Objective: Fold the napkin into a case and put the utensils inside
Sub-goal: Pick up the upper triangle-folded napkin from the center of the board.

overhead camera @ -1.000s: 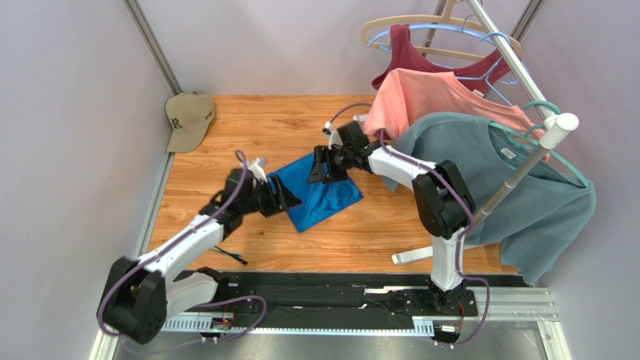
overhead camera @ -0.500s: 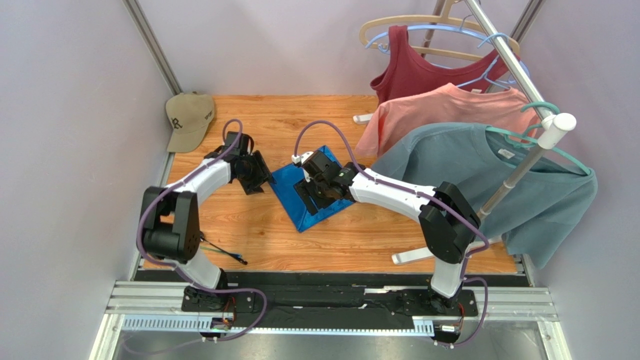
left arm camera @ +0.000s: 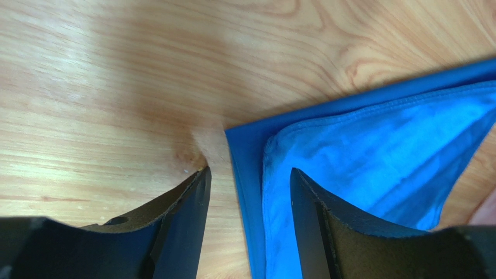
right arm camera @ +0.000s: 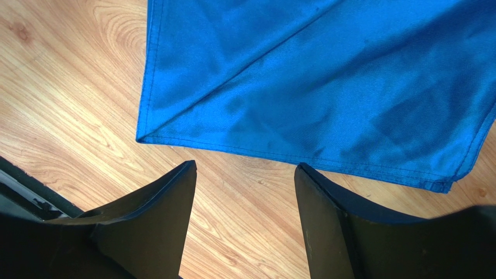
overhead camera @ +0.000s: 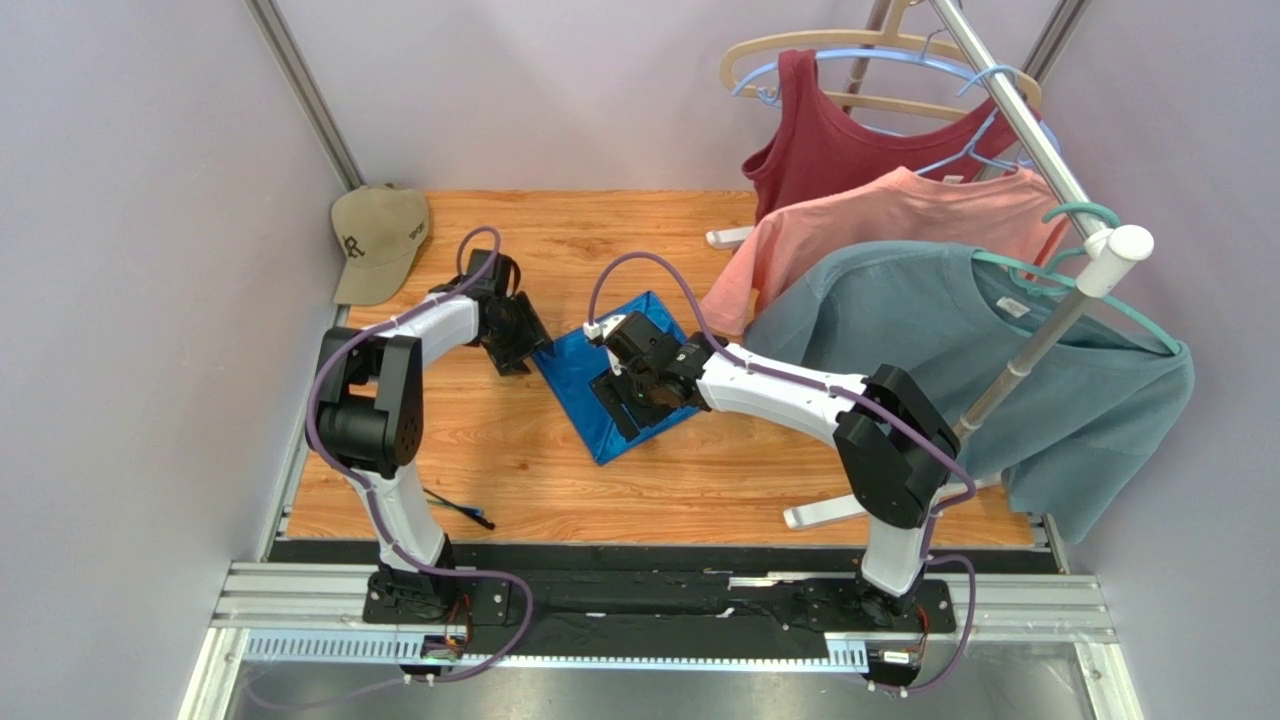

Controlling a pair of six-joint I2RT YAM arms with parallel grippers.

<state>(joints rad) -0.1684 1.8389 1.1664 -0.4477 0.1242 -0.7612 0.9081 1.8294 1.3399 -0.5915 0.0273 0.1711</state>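
Observation:
The royal-blue napkin [overhead camera: 601, 432] lies folded flat on the wooden table, left of middle. My left gripper [overhead camera: 529, 354] is at its left corner. In the left wrist view its jaws are open and straddle the doubled edge of the napkin [left arm camera: 372, 145], with the left gripper [left arm camera: 247, 180] low over the wood. My right gripper [overhead camera: 622, 399] hovers over the cloth. In the right wrist view the right gripper [right arm camera: 244, 168] is open and empty over bare wood, just short of the napkin [right arm camera: 326, 75]. The utensils [overhead camera: 458, 510], thin dark sticks, lie near the front left edge.
A tan cap [overhead camera: 376, 240] lies at the back left corner. A clothes rack holds a maroon tank top [overhead camera: 842, 143], a salmon shirt [overhead camera: 887, 225] and a teal-grey T-shirt [overhead camera: 962, 360] over the right side. Its white foot [overhead camera: 827, 513] rests at the front right.
A second ago the napkin already lay flat, with both grippers open over it. It still lies flat and both are still open. My left gripper has moved left and back, to the napkin's left corner.

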